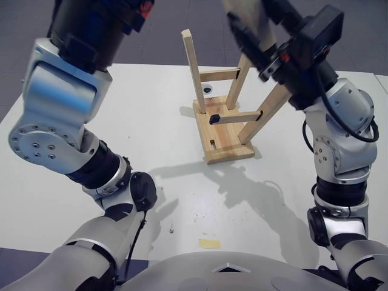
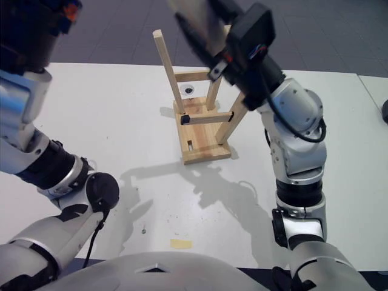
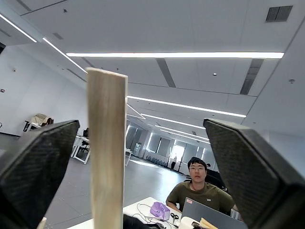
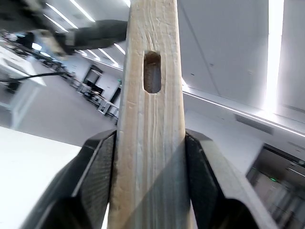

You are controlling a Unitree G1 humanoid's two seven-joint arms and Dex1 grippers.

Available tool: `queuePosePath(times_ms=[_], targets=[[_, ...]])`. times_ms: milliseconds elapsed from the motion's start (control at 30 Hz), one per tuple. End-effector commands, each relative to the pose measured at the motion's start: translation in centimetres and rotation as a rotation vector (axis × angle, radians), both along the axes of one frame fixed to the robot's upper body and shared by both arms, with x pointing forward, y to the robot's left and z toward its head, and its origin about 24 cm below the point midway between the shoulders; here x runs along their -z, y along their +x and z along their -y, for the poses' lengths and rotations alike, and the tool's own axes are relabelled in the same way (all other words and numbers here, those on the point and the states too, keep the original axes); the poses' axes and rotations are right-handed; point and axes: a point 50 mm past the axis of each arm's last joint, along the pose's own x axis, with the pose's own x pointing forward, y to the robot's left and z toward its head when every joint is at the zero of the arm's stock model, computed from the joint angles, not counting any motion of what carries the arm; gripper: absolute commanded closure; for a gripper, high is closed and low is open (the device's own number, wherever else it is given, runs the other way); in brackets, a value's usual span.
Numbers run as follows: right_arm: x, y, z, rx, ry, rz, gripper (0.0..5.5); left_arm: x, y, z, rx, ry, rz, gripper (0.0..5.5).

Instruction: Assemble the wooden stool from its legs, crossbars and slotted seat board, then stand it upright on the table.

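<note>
The partly built stool lies upside down mid-table: its slotted seat board (image 1: 227, 145) is flat on the table, with legs (image 1: 194, 70) pointing up and crossbars (image 1: 239, 117) joining them. Above and behind it, my right gripper (image 1: 250, 43) is shut on a loose wooden leg (image 4: 150, 119) with a slot near its end. My left arm is raised at the upper left. Its gripper (image 3: 140, 126) is open and points upward, and a wooden stick (image 3: 107, 152) stands between the wide-apart fingers (image 3: 43, 162), nearer to one and touching neither.
A small dark round object (image 1: 208, 90) sits on the table behind the stool. Near the front edge lie a yellowish scrap (image 1: 209, 243) and a tiny screw (image 1: 171, 229). The white table (image 1: 151, 139) has bare room left of and in front of the stool.
</note>
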Motion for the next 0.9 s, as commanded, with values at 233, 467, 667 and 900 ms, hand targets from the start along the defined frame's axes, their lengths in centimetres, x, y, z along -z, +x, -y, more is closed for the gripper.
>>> queuePosePath(times_ms=[233, 467, 667, 900], targets=[[1.0, -0.3, 0.1, -0.013, -0.041, -0.032, 3.46, -0.2, -0.3, 0.4, -0.083, 0.149, -0.010, 2.48], [1.5, -0.5, -0.1, -0.012, -0.042, -0.053, 3.46, -0.2, 0.1, 0.4, -0.185, 0.228, 0.030, 3.66], [1.9, -0.4, -0.2, 0.003, -0.063, -0.063, 3.46, -0.7, -0.6, 0.1, -0.177, 0.222, 0.079, 4.47], [2.3, 0.2, -0.1, 0.069, -0.049, -0.075, 2.71, -1.5, -0.8, -0.7, -0.222, 0.197, 0.113, 4.47]])
